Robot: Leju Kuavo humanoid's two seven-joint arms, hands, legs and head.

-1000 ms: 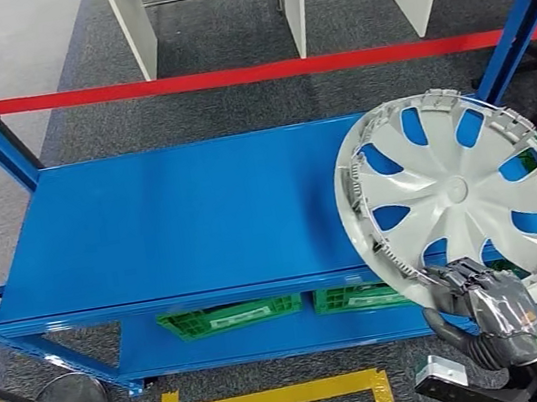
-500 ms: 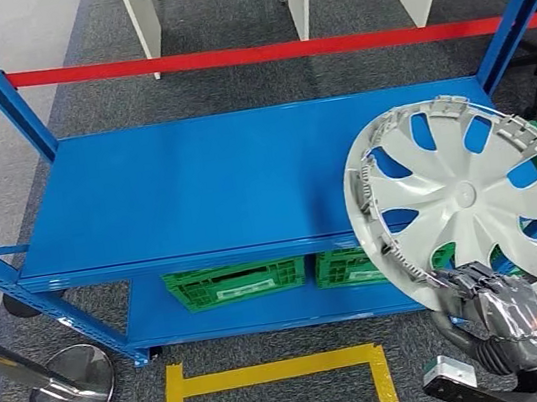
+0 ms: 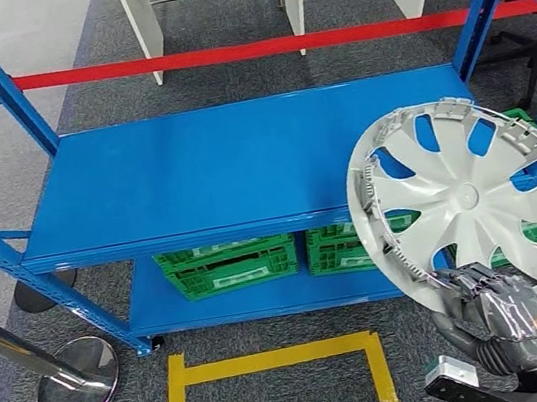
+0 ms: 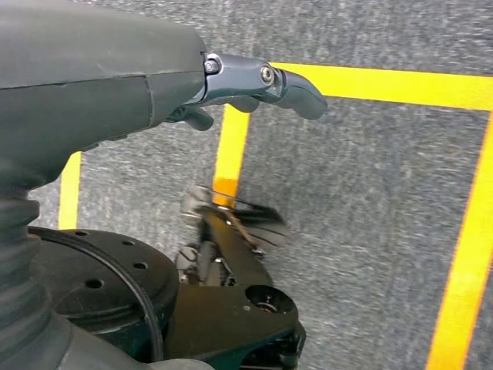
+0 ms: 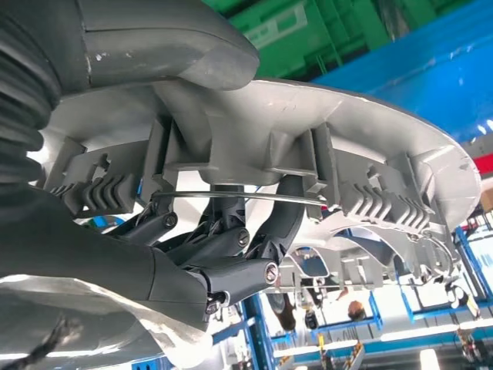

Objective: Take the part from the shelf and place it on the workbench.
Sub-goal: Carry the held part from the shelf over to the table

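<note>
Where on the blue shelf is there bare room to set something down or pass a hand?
The blue metal top shelf is bare from its left uprights across to the round silver plastic wheel cover held by the right hand. The lower shelf is free at its left end and along its front edge; green plastic crates crowd the rest.

The right hand [image 5: 192, 231] grips the silver wheel cover's [image 5: 360, 154] rim, dark fingers [image 5: 244, 274] curled under it.
</note>
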